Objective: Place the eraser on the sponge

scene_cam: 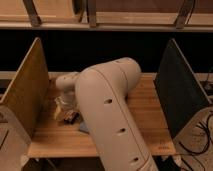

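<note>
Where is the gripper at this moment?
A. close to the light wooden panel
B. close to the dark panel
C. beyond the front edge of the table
A: the gripper is low over the table on the side of the light wooden panel, near the sponge, far from the dark panel.

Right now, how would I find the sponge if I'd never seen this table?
Find the wooden table with the big white robot arm across it. Beside the arm on the picture's left, near the table's front, a flat blue-grey corner peeks out: the sponge. It lies just in front of the small reddish-dark eraser by the gripper, and it alone is blue.
</note>
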Tool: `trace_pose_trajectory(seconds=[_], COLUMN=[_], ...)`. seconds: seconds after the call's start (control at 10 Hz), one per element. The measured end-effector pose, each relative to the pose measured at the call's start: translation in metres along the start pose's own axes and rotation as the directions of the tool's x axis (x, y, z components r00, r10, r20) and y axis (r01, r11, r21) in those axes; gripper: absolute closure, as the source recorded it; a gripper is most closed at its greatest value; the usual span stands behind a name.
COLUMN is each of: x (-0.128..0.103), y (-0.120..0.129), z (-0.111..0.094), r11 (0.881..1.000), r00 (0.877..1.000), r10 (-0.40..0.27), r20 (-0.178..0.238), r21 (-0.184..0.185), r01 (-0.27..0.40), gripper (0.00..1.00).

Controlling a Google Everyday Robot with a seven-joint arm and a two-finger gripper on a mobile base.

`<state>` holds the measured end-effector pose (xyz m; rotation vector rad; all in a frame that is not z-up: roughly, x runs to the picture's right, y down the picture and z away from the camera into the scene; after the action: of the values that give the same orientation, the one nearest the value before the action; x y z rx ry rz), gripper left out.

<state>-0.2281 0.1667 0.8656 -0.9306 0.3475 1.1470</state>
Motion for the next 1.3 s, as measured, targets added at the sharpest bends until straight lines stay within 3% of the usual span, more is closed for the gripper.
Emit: trace_pose_trajectory(seconds=[0.2, 0.3, 0.8, 1.0, 1.3], x=[-0.005, -0.006, -0.009, -0.008, -0.002], y=[-0.010, -0.013, -0.024, -0.025, -0.034], z=[0.002, 0.003, 0.001, 0.000, -0.024], r11=[1.000, 1.000, 0.999, 1.000, 0.999], r00=[1.000, 1.000, 0.999, 0.999, 0.995], r10=[0.018, 0.024, 0.032, 0.029, 0.044], r20=[-0.001, -0.001, 0.006, 0.014, 0.085], r21=[-0.006, -0.008, -0.010, -0.009, 0.002], r01=[-0.018, -0.024, -0.032, -0.029, -0.044], gripper=[0.23, 0.30, 0.82, 0.98, 1.00])
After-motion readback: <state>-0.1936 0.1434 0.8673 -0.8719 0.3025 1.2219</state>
